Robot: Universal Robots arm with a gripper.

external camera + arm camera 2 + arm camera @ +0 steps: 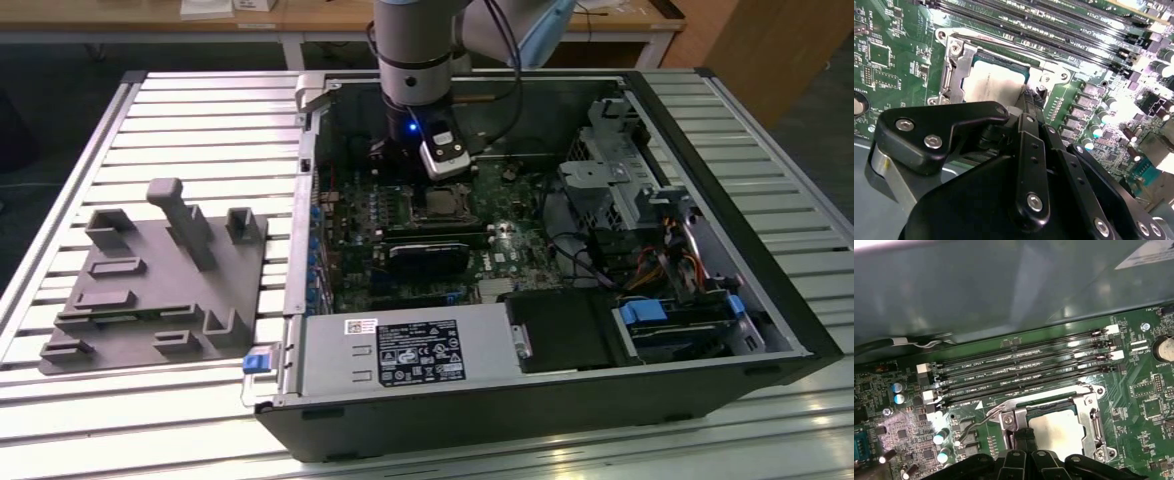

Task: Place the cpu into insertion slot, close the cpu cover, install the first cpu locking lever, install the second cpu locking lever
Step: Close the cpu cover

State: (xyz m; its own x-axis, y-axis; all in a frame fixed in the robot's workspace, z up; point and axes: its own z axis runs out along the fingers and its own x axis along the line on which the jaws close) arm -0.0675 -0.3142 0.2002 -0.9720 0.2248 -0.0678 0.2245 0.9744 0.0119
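The cpu (1058,429) (994,82) lies flat in the insertion slot (1054,401) (1004,62), silvery face up. The cpu cover (1091,412) (955,70), a metal frame, lies down around the chip. In both wrist views my gripper (1024,437) (1030,100) is shut with nothing between its fingers, its tip down at one edge of the socket, right beside the chip. A thin wire locking lever (988,413) stands out from the socket corner next to the tip. In the exterior view the gripper (427,188) hangs just behind the socket (438,206) inside the open computer case.
Long memory slots (1024,371) run beside the socket. A black card (430,255) sits in front of it, with a drive cage (607,185) and cables toward the exterior view's right. A grey fixture block (154,275) rests on the slatted table outside the case.
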